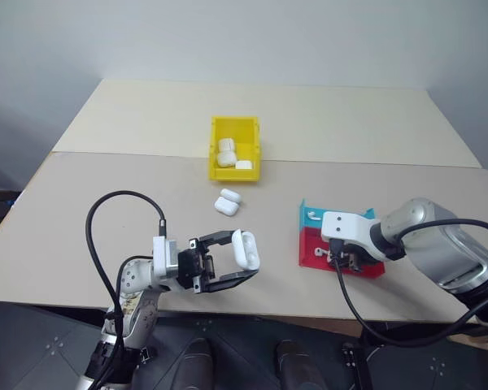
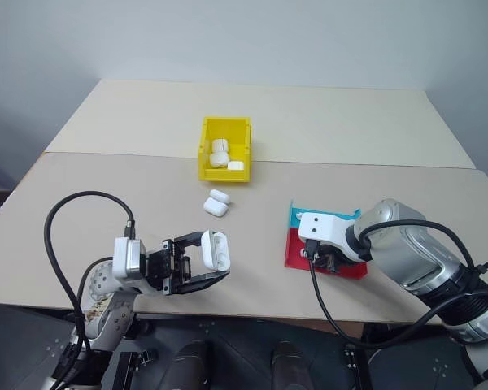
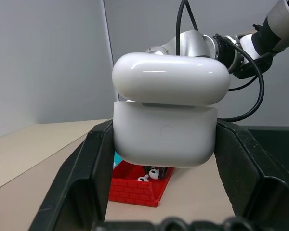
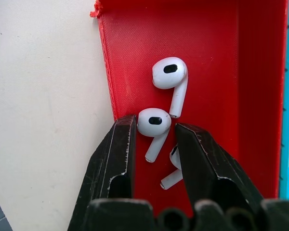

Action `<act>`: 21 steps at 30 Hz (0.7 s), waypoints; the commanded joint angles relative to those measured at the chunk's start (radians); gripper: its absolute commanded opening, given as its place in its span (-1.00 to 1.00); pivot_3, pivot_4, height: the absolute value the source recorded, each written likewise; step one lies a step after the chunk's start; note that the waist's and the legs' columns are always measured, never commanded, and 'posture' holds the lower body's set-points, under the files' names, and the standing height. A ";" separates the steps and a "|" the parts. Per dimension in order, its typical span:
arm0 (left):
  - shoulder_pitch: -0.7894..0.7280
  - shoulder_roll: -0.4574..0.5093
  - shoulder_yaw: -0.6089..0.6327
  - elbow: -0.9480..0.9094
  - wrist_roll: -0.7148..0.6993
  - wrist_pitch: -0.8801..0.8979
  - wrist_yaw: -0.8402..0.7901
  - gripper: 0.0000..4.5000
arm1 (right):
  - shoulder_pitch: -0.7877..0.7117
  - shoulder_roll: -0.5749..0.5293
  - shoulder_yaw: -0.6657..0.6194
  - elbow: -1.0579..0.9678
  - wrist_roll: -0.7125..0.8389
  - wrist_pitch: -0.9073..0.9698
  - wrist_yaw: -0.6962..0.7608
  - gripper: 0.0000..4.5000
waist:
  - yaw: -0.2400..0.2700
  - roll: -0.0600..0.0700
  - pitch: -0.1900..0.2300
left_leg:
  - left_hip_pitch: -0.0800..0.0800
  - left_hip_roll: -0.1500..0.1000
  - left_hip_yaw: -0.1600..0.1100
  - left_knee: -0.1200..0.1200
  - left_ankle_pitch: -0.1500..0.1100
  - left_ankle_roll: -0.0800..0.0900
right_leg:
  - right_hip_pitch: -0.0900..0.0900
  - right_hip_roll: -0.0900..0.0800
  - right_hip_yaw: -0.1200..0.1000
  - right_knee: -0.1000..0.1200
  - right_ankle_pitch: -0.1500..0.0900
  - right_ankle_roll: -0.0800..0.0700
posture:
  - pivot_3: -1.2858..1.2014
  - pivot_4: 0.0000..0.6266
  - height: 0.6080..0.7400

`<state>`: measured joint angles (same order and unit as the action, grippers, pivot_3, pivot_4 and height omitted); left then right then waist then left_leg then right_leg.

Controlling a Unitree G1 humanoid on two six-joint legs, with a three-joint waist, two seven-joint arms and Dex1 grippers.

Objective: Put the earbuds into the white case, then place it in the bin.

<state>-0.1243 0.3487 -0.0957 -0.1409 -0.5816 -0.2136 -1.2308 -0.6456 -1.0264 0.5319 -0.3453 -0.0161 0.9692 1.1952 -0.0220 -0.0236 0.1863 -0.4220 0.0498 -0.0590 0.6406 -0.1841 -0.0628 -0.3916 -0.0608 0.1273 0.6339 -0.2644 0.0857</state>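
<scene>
Jaws of the left gripper (image 1: 246, 262) clenched the white case (image 1: 246, 249), lid ajar; right gripper (image 4: 154, 126) jaws straddled an earbud (image 4: 154, 122) in the red tray (image 4: 207, 48), not yet pinching it.

Your head cameras look down over the tabletop (image 1: 106, 236); wrist cameras sit close, sharing the red tray (image 4: 207, 53).

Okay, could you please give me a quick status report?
Left pincer shut on open white case. Right pincer straddling an earbud in red tray, not yet pinched. Nothing in the way.
</scene>
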 commanded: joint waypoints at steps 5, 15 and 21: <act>-0.001 -0.004 -0.001 -0.030 0.001 -0.005 0.007 0.24 | 0.000 -0.005 -0.001 -0.016 -0.009 0.006 -0.007 -0.64 | 0.000 0.000 0.000 | 0.000 0.000 0.000 0.000 0.000 0.000 | 0.000 0.000 0.000 0.000 0.000 0.000 | 0.03 -0.52 1.00; -0.046 -0.026 0.006 -0.028 -0.030 0.022 0.024 0.24 | -0.004 -0.034 -0.149 -0.116 0.087 0.077 0.013 -0.64 | 0.001 0.000 0.000 | 0.000 0.000 0.000 0.000 0.000 0.000 | 0.000 0.000 0.000 0.000 0.000 0.000 | 0.03 -0.52 1.00; -0.106 -0.042 0.006 -0.107 -0.143 0.166 0.067 0.24 | 0.073 -0.038 -0.602 -0.291 0.361 0.099 0.097 -0.64 | 0.009 0.000 0.000 | -0.001 0.000 -0.001 0.000 0.000 0.000 | 0.001 0.000 -0.001 0.000 0.000 0.000 | 0.03 -0.52 1.00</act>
<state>-0.2131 0.3133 -0.0959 -0.1888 -0.6740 -0.0864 -1.1819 -0.5901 -1.0526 0.0717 -0.5672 0.2630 1.0820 1.2568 -0.0128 -0.0234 0.1867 -0.4235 0.0498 -0.0606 0.6406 -0.1843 -0.0619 -0.3908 -0.0607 0.1255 0.6332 -0.2644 0.0859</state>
